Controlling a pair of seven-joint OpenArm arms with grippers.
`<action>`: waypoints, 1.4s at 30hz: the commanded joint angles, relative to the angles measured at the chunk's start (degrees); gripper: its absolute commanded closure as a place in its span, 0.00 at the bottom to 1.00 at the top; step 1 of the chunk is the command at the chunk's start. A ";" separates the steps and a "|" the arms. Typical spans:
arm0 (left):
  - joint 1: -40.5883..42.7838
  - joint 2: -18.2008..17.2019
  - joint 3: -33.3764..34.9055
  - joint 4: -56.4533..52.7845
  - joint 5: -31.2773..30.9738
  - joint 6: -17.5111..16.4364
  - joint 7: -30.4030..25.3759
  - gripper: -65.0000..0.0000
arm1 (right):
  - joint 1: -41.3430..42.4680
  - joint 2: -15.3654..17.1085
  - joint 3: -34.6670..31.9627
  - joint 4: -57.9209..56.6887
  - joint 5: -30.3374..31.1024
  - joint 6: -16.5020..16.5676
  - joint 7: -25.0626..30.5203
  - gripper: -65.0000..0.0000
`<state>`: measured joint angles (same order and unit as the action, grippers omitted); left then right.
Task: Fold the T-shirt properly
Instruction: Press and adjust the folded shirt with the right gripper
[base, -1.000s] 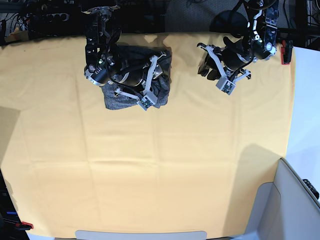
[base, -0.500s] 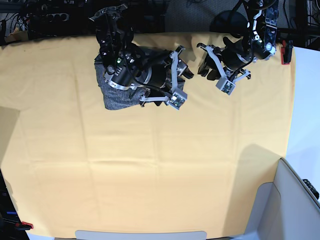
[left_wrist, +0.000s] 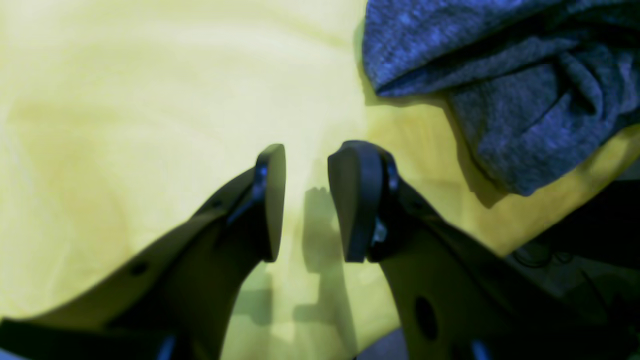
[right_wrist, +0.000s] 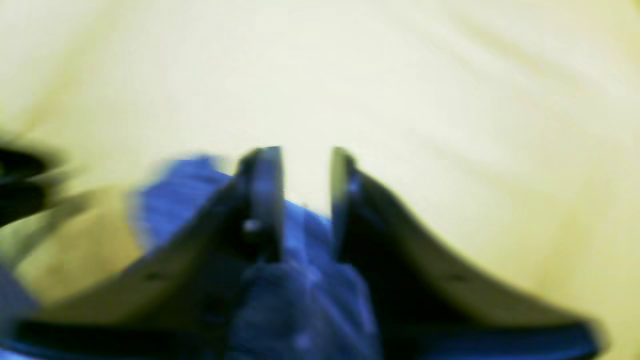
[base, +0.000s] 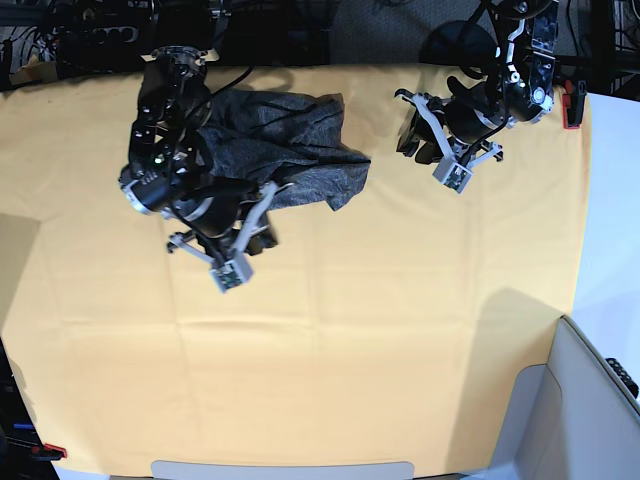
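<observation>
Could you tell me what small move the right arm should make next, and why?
Probably keep drawing the right gripper toward the near edge of the table cloth: the T-shirt lies bunched, no fabric sits between its fingers, and the left gripper is open, holding nothing.

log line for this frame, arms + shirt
left gripper: open, empty, over tablecloth | right gripper: blurred, empty | T-shirt: bunched, unfolded, far edge

Bright even overhead light, soft shadows, blurred right-wrist view.
</observation>
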<state>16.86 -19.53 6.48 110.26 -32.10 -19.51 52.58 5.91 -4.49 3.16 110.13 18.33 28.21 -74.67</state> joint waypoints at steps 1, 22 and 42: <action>-0.03 -0.56 -0.28 1.00 -0.39 -0.14 -0.84 0.71 | 0.90 0.40 0.93 1.04 1.76 -1.17 1.31 1.00; -0.47 -0.47 -0.11 0.73 -0.30 -0.14 -0.84 0.71 | -7.27 13.24 -12.35 2.62 2.11 -18.93 3.42 0.99; -2.58 -0.47 0.07 -3.66 -0.30 -0.05 -0.84 0.71 | -2.26 19.74 -29.84 6.40 21.98 -6.18 3.77 0.99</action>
<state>14.74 -19.59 6.63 105.71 -31.66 -19.44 52.64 2.57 14.90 -27.18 115.66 40.36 22.13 -71.96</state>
